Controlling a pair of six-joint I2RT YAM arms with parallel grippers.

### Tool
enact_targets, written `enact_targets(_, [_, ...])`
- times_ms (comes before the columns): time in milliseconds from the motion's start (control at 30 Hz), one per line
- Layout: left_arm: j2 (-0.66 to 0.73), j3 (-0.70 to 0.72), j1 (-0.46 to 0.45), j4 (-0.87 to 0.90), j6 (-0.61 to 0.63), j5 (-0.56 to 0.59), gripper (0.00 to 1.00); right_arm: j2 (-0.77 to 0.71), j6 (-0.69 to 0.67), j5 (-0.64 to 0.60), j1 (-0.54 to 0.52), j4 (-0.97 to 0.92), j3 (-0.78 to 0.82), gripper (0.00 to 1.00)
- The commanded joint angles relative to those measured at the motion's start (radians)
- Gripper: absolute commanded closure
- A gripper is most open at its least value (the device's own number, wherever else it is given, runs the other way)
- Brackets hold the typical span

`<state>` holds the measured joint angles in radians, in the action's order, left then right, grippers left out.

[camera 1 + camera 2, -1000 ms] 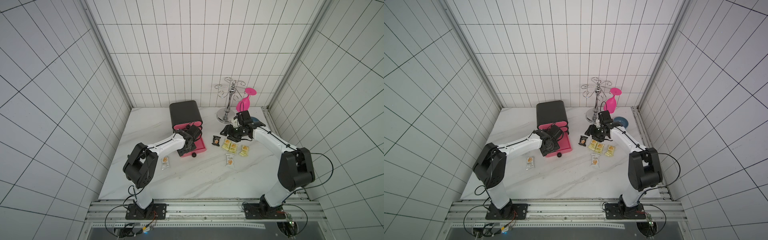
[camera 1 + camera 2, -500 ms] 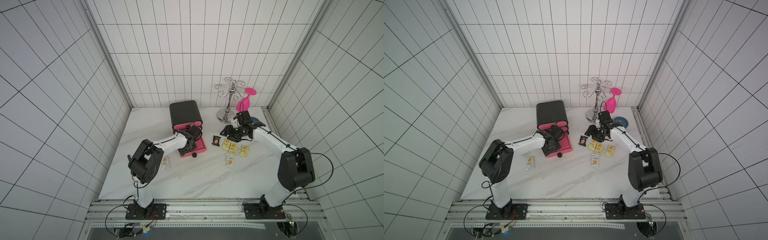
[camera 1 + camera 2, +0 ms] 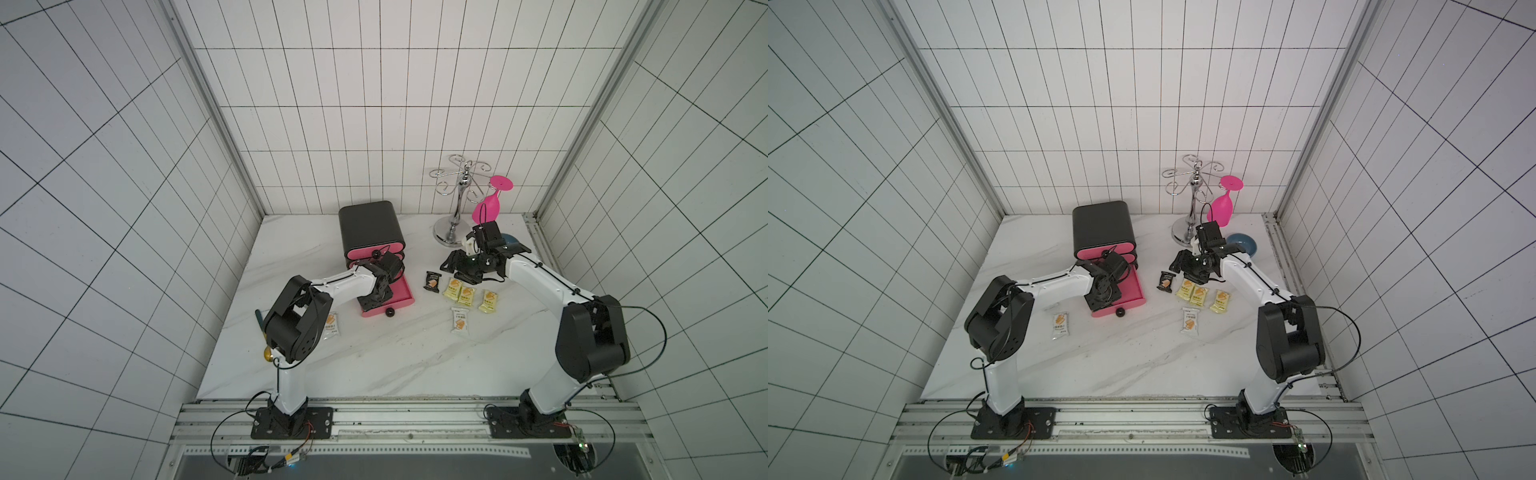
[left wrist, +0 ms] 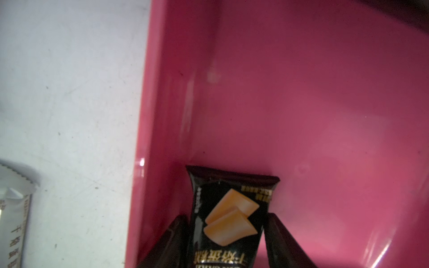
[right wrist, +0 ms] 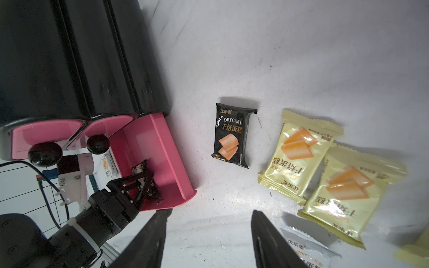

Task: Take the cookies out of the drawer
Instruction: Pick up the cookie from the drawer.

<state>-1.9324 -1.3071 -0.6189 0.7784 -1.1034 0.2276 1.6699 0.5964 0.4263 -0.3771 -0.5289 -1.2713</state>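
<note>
Inside the drawer (image 4: 162, 116), a black packet (image 4: 229, 220) lies.
Left tool (image 4: 225, 217) flanks its long edges, grip unclear; right tool (image 5: 210, 211), spread, at drawer's 3 o'clock. Likely light, crinkly, slippery: pinch mid-body.

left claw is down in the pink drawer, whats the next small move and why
Probably close the left claw firmly on the black packet before any lift. In the left wrist view it straddles the packet's two sides inside the drawer, but whether it is really pinching the packet is not clear.
</note>
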Motion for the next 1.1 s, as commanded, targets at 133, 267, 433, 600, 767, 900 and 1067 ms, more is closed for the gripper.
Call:
enact_targets(133, [-0.05,-0.02,0.02,-0.041,0.027,-0.01,0.57,0.002,-0.014,-0.001,0.004,-0.011,0.012,0.39])
enact_targets(267, [-0.032,-0.024,0.02,-0.041,0.044,-0.01,0.61,-0.001,-0.012,-0.006,0.005,-0.012,0.012,0.39])
enact_targets(433, [0.022,-0.027,0.019,-0.04,0.075,-0.017,0.66,-0.004,-0.009,-0.009,0.005,-0.011,0.011,0.39])
enact_targets(600, [0.083,-0.011,0.019,-0.039,0.092,-0.016,0.71,-0.006,-0.007,-0.014,0.004,-0.011,0.015,0.39])
enact_targets(767, [0.117,0.0,0.019,-0.024,0.102,-0.012,0.71,-0.009,-0.007,-0.015,0.005,-0.011,0.018,0.4])
enact_targets(900, [0.16,0.004,0.019,-0.003,0.108,-0.011,0.71,-0.014,-0.007,-0.016,0.005,-0.011,0.019,0.4])
enact_targets(1067, [0.253,0.033,0.021,0.041,0.116,-0.011,0.71,-0.02,-0.007,-0.016,0.005,-0.013,0.02,0.4])
